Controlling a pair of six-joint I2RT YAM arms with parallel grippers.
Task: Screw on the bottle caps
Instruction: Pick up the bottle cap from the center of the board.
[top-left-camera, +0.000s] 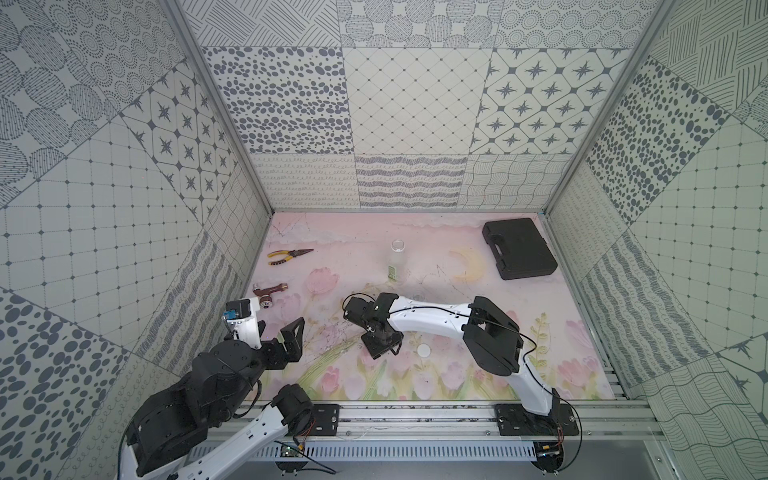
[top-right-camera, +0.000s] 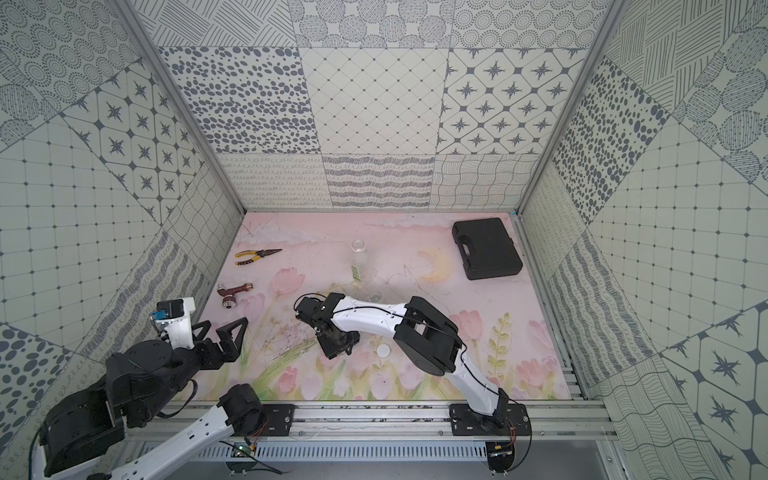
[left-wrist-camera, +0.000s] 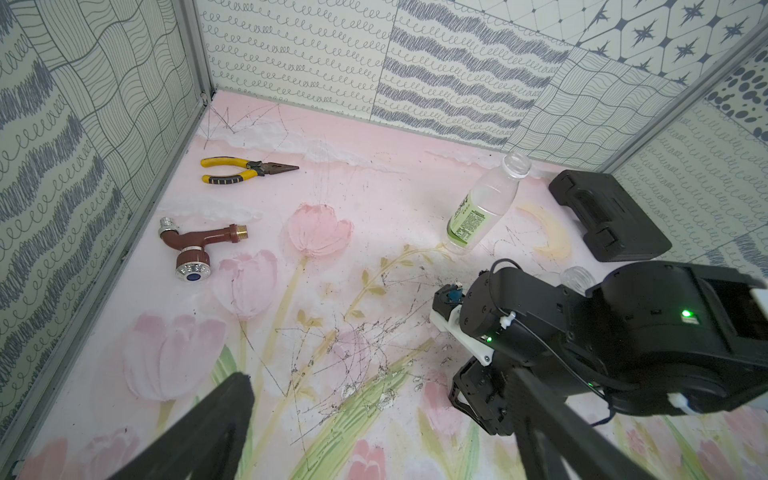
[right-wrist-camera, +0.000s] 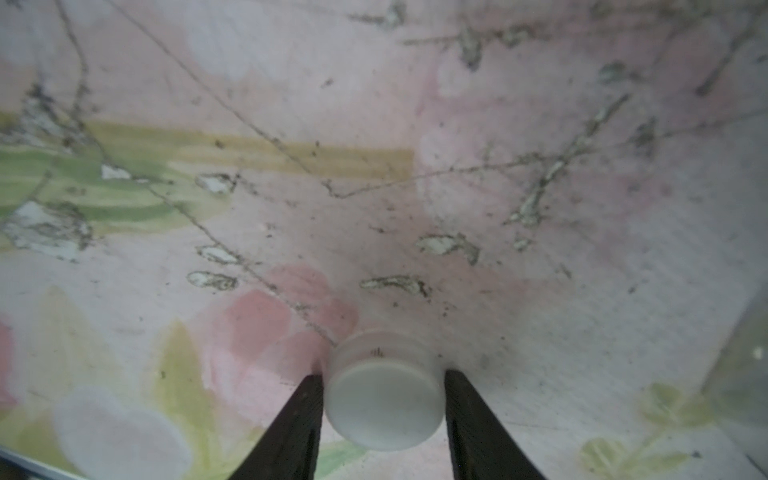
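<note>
Starting nearest the rail: the left claw (top-right-camera: 219, 332) hangs over the near left of the flowered mat (top-left-camera: 561, 361), its fingers spread wide apart. Just right of it, around the middle, the right claw (top-left-camera: 380, 343) points straight down at the mat. Its wrist view shows a white cap (right-wrist-camera: 384, 409) sitting between the two dark fingers (right-wrist-camera: 299, 419). They look close to the rim on both sides, still closing on it, I'd say, though that close view is soft.

A little to the right lies the second cap (top-left-camera: 424, 350), flat on the mat and apart from the claw. Just beyond the right arm's forearm the shorter bottle (top-right-camera: 375, 296) peeks out; only its clear, open mouth shows, uncapped.

Farther back, the taller bottle (top-left-camera: 397, 259) stands upright near the centre, small green label low on its side, mouth open too. Over on the left, a brown tap fitting (top-left-camera: 268, 293) lies near the wall, with yellow-handled pliers (top-left-camera: 289, 255) beyond it. In the far right corner sits a black case (top-left-camera: 519, 248), lid shut.
</note>
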